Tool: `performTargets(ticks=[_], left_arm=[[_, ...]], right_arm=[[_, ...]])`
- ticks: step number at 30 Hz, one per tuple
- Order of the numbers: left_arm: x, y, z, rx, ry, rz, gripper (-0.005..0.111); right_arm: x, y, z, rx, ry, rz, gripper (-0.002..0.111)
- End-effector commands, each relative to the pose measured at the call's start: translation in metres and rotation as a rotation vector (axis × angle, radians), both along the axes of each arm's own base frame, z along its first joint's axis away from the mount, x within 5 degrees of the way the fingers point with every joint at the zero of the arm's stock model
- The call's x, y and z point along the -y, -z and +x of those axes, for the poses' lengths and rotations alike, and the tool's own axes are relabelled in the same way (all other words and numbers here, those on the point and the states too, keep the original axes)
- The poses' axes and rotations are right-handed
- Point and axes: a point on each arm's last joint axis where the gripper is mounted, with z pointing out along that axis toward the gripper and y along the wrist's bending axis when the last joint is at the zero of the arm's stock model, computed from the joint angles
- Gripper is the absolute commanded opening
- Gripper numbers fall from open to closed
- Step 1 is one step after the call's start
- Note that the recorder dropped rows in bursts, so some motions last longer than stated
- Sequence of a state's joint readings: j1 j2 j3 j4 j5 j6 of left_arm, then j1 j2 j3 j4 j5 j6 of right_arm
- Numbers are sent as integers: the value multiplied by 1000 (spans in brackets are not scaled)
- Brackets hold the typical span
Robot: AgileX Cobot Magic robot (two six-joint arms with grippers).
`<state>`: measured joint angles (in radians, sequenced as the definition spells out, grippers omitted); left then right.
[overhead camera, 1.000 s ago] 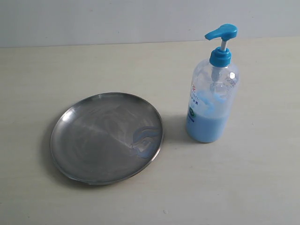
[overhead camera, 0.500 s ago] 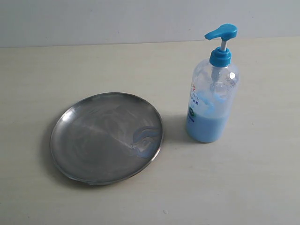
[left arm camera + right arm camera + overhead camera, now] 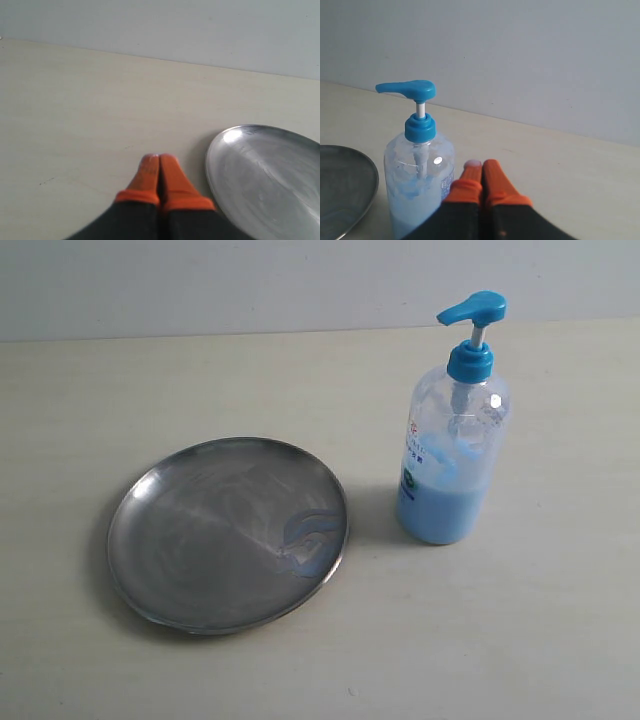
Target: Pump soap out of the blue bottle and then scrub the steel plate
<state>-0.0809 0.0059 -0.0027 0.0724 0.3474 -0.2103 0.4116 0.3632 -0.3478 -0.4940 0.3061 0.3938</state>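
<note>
The steel plate (image 3: 228,533) lies on the pale table, left of centre, with a pale-blue smear of soap (image 3: 305,540) near its right rim. To its right stands the blue bottle (image 3: 452,460), upright, its pump head (image 3: 472,308) pointing left. Neither arm shows in the exterior view. My left gripper (image 3: 159,158) is shut with nothing in it, held above the table and well away from the steel plate (image 3: 270,175). In the right wrist view my right gripper (image 3: 481,164) is also shut and empty, well away from the blue bottle (image 3: 417,175).
A pale wooden table (image 3: 520,640) carries everything, and a grey-white wall (image 3: 250,280) runs along its far edge. The plate's rim (image 3: 350,175) shows past the bottle in the right wrist view.
</note>
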Motion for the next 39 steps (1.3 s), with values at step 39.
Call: performTargets(ticks=[39], left_arm=[[-4,1,0,-4,-74,1,0]], right_arm=[[1,0,-2,14,4,0,0]])
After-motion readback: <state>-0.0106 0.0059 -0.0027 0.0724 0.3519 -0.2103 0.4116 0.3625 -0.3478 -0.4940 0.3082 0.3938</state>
